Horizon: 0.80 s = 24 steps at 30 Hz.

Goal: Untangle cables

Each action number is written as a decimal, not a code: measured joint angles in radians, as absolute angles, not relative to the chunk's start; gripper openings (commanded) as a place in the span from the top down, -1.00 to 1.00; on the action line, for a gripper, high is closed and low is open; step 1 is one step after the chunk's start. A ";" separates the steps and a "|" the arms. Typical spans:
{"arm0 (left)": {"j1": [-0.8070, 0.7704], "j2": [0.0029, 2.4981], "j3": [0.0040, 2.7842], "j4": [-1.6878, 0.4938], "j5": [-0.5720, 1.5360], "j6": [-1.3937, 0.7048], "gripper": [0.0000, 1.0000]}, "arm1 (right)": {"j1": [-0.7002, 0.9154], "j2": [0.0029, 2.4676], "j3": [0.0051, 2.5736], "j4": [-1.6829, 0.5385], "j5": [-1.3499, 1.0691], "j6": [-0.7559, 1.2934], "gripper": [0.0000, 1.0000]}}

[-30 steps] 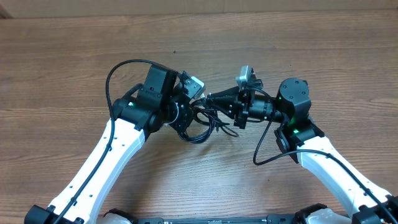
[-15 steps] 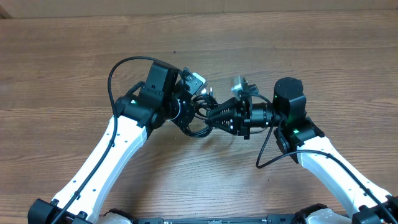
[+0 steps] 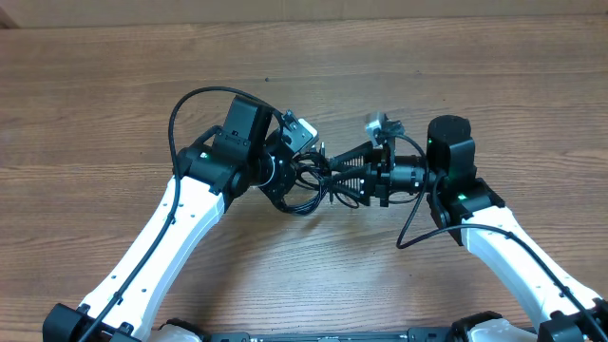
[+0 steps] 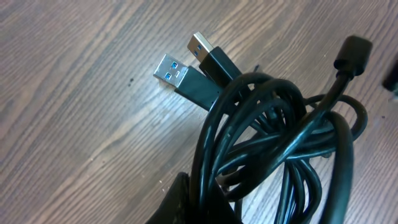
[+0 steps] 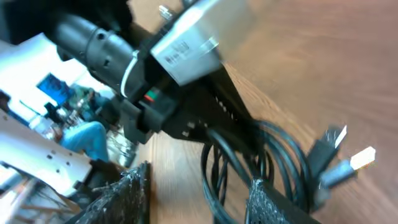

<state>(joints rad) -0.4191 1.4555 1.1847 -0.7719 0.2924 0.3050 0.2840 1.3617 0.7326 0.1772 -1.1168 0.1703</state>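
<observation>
My left gripper (image 3: 296, 180) pinches the knotted USB cables (image 4: 267, 143) while my right gripper (image 5: 196, 196), jaws spread, seeks a grip; next, I'd close on one loose loop.

My overhead cam sits high and looks down at the table (image 3: 104, 85) at a slant. Both arms come in from the bottom edge and meet mid-frame, so I get the whole workspace. Left wrist cam (image 3: 300, 131) is very close, aimed steeply down at the cables (image 4: 273, 137) and the wood under them; the cables fill the right half. Right wrist cam (image 3: 380, 123) is tilted and blurred. It looks low across the table toward the left arm (image 5: 93, 37), its own fingers (image 5: 127, 199) at the bottom edge, room behind at left. All three views share the cables. Both wrist views share the two silver plugs (image 4: 180, 68). The right wrist view also catches the left wrist cam.
</observation>
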 measured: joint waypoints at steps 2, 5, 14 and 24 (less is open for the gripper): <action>-0.419 1.456 1.184 -0.742 0.292 0.287 0.92 | 0.282 1.362 0.733 0.158 -1.114 0.219 -0.08; -0.419 1.456 1.184 -0.667 0.292 0.236 0.92 | 0.286 1.362 0.733 0.110 -1.114 0.343 -0.08; -0.419 1.456 1.184 -0.570 0.293 0.065 0.92 | 0.342 1.362 0.733 0.097 -1.109 0.555 -0.08; -0.450 1.456 1.184 -0.617 0.392 0.002 0.91 | 0.343 1.362 0.733 0.096 -0.910 0.598 -0.02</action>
